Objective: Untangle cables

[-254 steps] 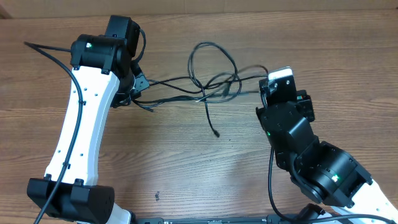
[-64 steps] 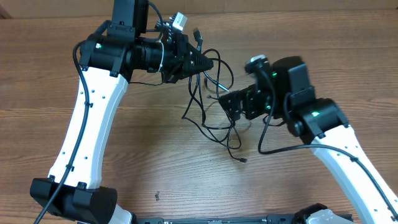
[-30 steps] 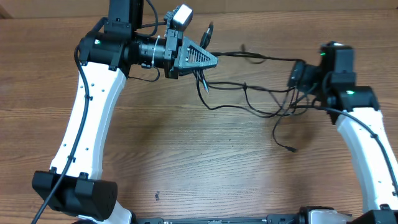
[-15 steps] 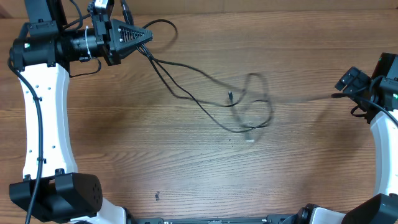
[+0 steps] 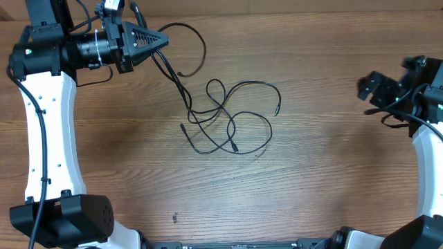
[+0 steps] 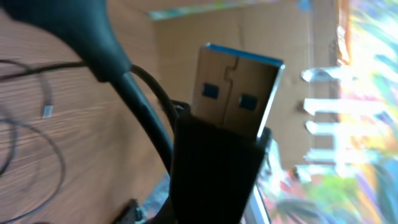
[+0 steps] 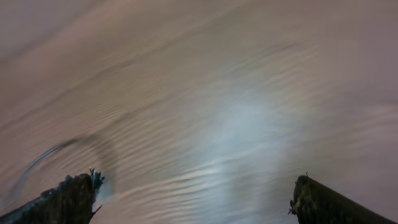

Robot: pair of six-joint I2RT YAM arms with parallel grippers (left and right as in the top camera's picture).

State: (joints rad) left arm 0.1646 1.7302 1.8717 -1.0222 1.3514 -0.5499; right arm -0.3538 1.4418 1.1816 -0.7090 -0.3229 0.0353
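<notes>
The cables [image 5: 228, 117] are thin black cords lying in loose crossing loops mid-table, with small plug ends [image 5: 276, 111] at the loops' edges. Two strands run up-left into my left gripper [image 5: 160, 39], which is shut on them at the table's far left. A further loop [image 5: 201, 48] hangs from its tip. In the left wrist view a silvery USB plug [image 6: 239, 93] with a black housing [image 6: 217, 168] fills the picture, hiding the jaws. My right gripper [image 5: 372, 87] hovers at the far right, open and holding nothing. Its fingertips [image 7: 74, 199] stand wide apart over blurred wood.
The wooden table [image 5: 311, 180] carries only the cables. The left arm's white link [image 5: 48, 138] runs down the left side. At the right edge is the right arm's white link [image 5: 429, 159]. A cardboard wall [image 5: 311, 5] borders the far edge.
The strand stretched to my right gripper has come free of it. The cables have slid left and settled into looser loops mid-table. My left gripper has risen and moved toward the table's far edge.
</notes>
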